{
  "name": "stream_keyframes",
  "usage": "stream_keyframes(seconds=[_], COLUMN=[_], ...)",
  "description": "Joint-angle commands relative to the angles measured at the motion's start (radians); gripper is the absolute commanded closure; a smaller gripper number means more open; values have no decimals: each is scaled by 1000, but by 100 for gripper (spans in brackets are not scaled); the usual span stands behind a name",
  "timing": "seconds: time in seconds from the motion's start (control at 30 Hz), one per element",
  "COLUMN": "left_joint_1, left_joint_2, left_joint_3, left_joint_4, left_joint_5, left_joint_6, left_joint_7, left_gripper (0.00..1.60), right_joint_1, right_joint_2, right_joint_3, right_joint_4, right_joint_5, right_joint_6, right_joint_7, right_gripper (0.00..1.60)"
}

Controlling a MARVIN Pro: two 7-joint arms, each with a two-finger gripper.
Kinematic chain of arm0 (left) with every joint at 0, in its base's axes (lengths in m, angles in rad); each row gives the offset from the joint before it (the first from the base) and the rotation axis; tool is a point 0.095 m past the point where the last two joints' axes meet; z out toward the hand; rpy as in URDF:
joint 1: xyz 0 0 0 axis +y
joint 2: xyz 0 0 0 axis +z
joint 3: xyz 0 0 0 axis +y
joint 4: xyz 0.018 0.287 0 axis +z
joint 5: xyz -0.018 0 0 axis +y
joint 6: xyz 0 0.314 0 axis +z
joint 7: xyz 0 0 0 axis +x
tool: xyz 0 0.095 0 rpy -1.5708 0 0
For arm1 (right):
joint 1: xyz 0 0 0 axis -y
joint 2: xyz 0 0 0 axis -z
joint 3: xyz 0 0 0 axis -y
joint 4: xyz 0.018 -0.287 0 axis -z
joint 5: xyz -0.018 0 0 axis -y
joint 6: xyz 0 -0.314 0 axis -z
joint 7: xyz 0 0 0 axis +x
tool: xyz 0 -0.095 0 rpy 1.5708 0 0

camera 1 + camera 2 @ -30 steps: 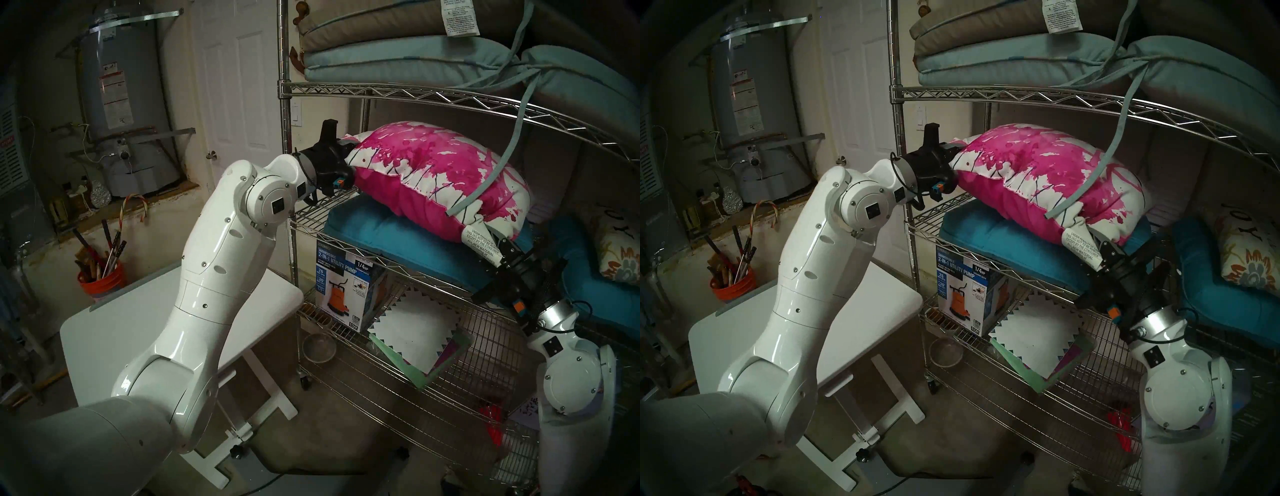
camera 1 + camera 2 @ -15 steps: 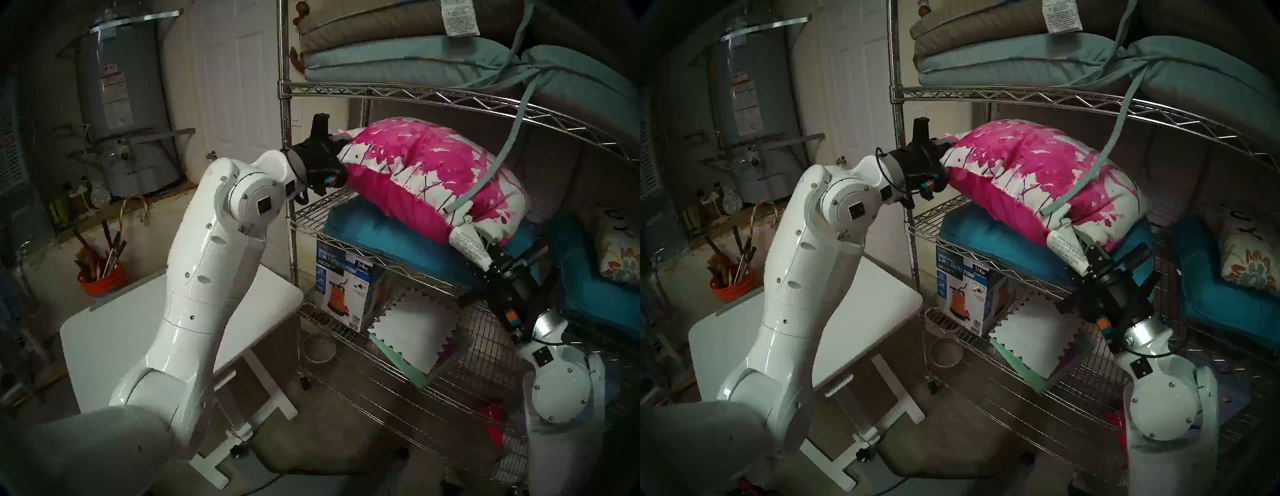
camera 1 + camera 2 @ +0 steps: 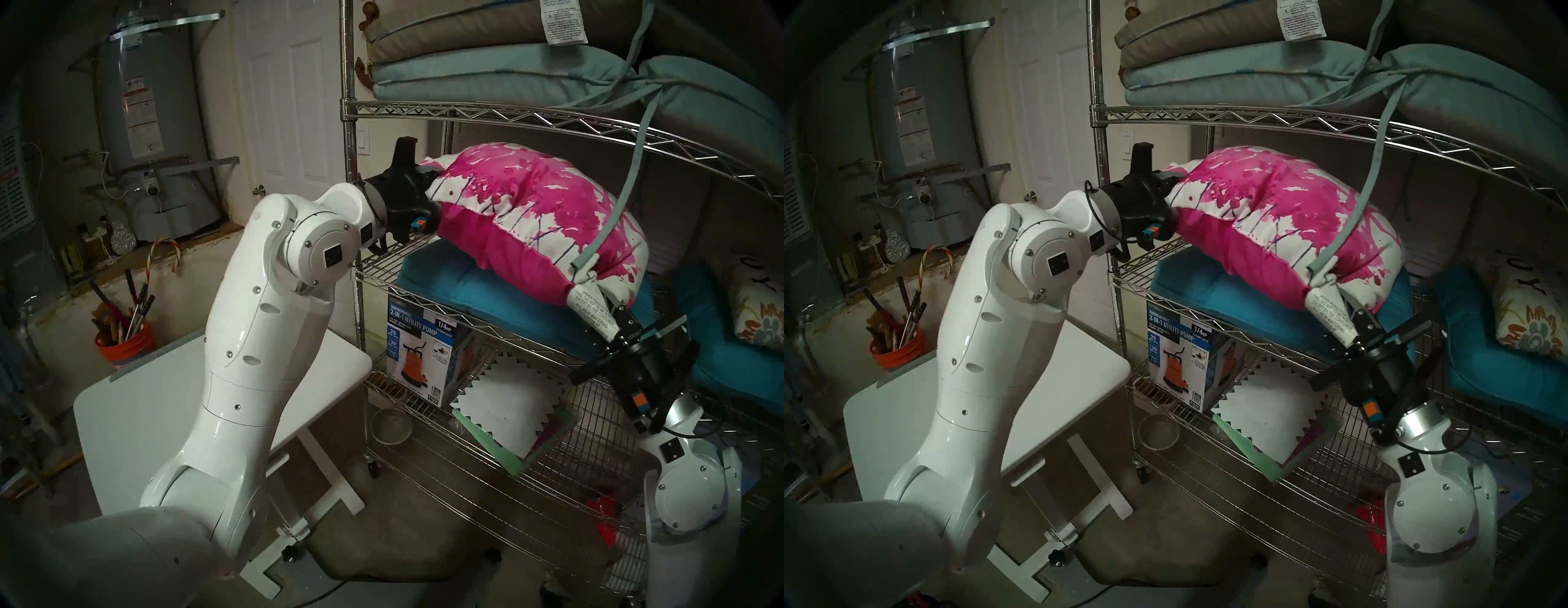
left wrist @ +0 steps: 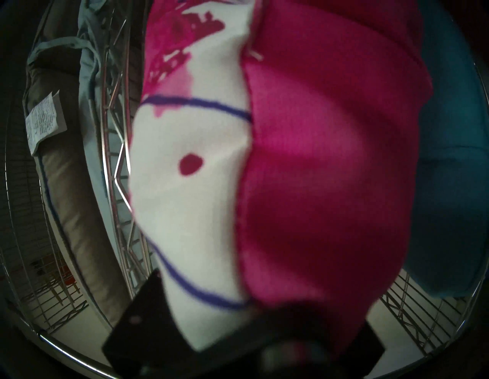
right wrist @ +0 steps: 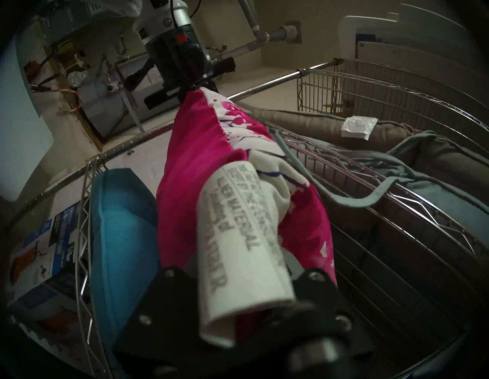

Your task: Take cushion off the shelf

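wire shelf (image 3: 466, 111), white table (image 3: 140, 407), water heater (image 3: 148, 114)

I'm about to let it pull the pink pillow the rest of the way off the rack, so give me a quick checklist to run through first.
1. Left tool shut on the cushion's left corner: ok.
2. Right tool shut on the right corner, care tag beside its fingers: ok.
3. Cushion free of the grey-blue strap hanging from the tier above: not ok, the strap lies across it.
4. Cushion lifted clear of the teal seat cushion: cannot tell, the underside is hidden.
5. Headroom under the shelf's upper tier: ok, a gap shows.
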Motion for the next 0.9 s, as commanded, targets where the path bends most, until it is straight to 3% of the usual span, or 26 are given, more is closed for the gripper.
stream_keyframes(seconds=[0.0, 0.33, 0.87], left_joint_1=[4, 61, 138], left_joint_2=[-89, -71, -22], left_joint_3=[105, 138, 104], left_joint_4=[-98, -232, -420], left_joint_5=[44, 109, 159], left_joint_6=[53, 125, 187], left_joint_7=[4, -21, -66], left_gripper=[160, 160, 160], right_joint_1=[-18, -71, -150], right_joint_2=[-3, -21, -40], right_joint_3=[33, -34, -161], right_joint_4=[-35, -35, -35], right_joint_5=[54, 90, 86], right_joint_6=[-35, -109, -212], right_joint_7=[-12, -34, -74], right_gripper=[160, 160, 160])
